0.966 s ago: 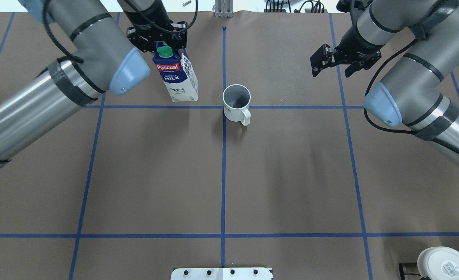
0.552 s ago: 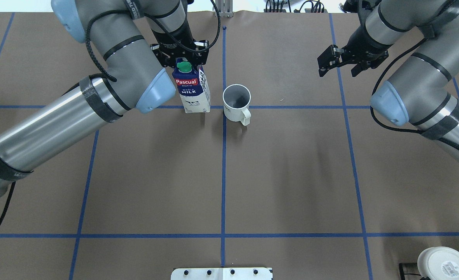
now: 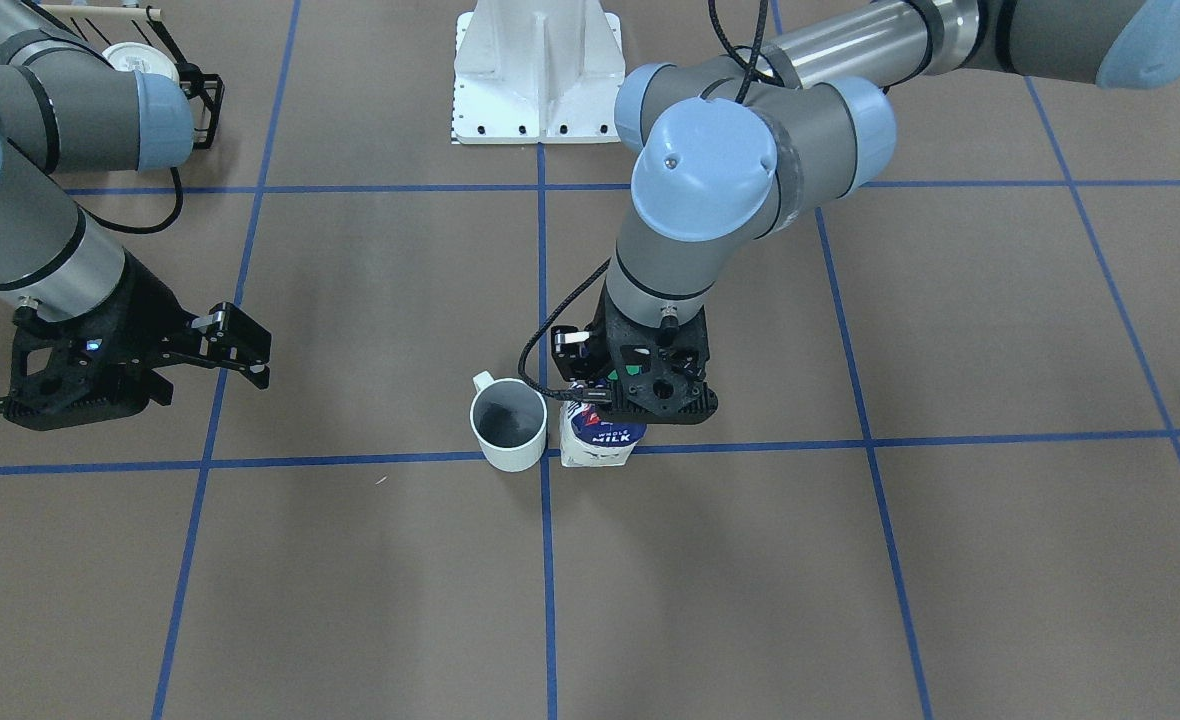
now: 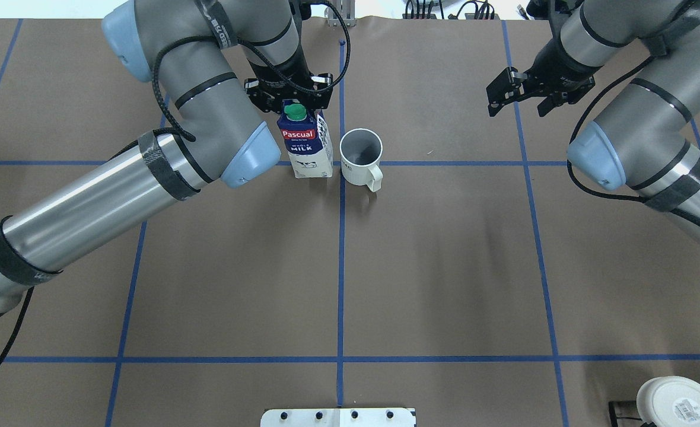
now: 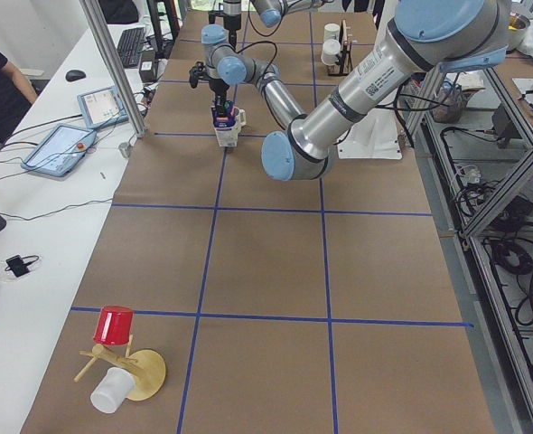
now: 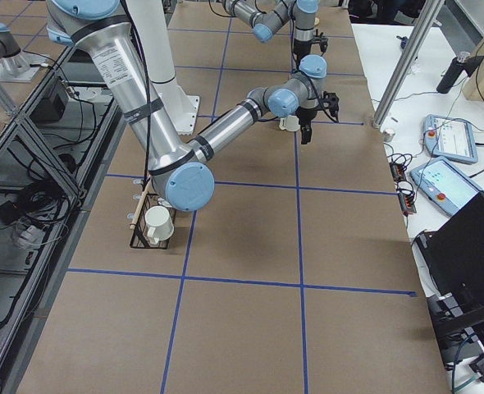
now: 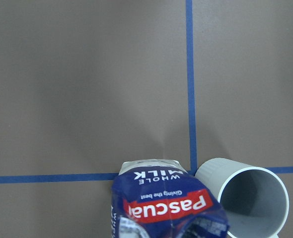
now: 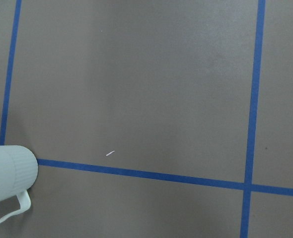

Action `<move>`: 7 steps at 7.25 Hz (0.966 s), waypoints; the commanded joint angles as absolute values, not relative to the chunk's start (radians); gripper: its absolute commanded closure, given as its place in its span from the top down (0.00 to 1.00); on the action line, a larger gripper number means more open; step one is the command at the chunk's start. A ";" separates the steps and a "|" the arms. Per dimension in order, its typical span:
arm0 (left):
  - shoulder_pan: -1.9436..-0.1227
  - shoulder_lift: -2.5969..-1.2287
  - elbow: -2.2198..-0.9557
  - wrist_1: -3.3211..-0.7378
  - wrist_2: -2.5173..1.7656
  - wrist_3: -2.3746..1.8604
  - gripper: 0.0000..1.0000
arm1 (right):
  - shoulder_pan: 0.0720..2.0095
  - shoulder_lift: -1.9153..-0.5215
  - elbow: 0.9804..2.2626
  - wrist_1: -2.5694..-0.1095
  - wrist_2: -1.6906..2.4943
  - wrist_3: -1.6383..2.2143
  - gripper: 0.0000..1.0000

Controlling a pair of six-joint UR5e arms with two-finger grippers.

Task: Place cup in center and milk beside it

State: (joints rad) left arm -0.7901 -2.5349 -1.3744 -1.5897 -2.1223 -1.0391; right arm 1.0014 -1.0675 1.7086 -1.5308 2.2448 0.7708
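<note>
The white cup (image 4: 360, 157) stands upright at the center crossing of blue tape (image 4: 337, 163), handle toward the robot. It also shows in the front view (image 3: 508, 425) and both wrist views (image 7: 246, 198) (image 8: 7, 178). The milk (image 4: 309, 145), blue and white with a green cap, stands upright close beside the cup on the robot's left side, a narrow gap between them (image 3: 600, 442) (image 7: 166, 208). My left gripper (image 4: 290, 99) is shut on the carton's top. I cannot tell if its base touches the table. My right gripper (image 4: 516, 104) is open and empty, far to the cup's right.
A black wire rack with white mugs (image 4: 676, 403) sits at the near right corner (image 3: 140, 60). The white robot base plate (image 4: 338, 417) lies at the near edge. A wooden stand with a red cup (image 5: 122, 362) sits at the table's left end.
My left arm has carried the milk rightward from well left of the cup to close beside it. My right gripper has drifted slightly right and away, still open.
</note>
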 commanded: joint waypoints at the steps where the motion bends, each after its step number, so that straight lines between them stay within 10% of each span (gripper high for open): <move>1: -0.782 -2.533 -1.361 -1.635 -2.120 -1.069 0.85 | 1.003 -1.068 1.707 -1.535 2.246 0.772 1.00; 2: -0.782 -2.530 -1.380 -1.634 -2.114 -1.071 0.98 | 1.009 -1.068 1.707 -1.539 2.246 0.772 1.00; 7: -1.035 -2.389 -1.640 -1.348 -2.307 -0.807 0.99 | 1.145 -1.117 1.665 -1.616 2.430 0.699 1.00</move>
